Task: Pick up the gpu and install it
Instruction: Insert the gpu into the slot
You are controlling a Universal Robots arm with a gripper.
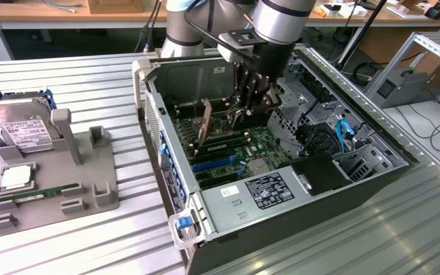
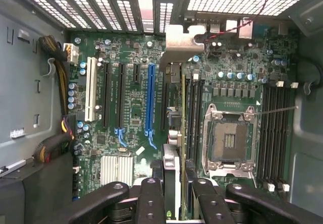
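The hand (image 1: 244, 117) reaches down into the open computer case (image 1: 373, 172), clenched on the upper edge of the gpu (image 2: 177, 133). The card stands on edge directly beneath the hand, its silver bracket (image 2: 184, 42) at the far end against the case's rear slots, just over the motherboard (image 2: 131, 113) beside the blue slot (image 2: 149, 100). Away from the hand, on the tabletop (image 1: 90, 246), a grey holder (image 1: 90, 172) carries a hard drive (image 1: 21, 126)

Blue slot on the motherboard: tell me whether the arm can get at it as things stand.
Probably yes. The case side is open, the gripper hangs inside above the motherboard, and the blue slot stands empty with nothing over it. The fingers grip the gpu, just beside it.
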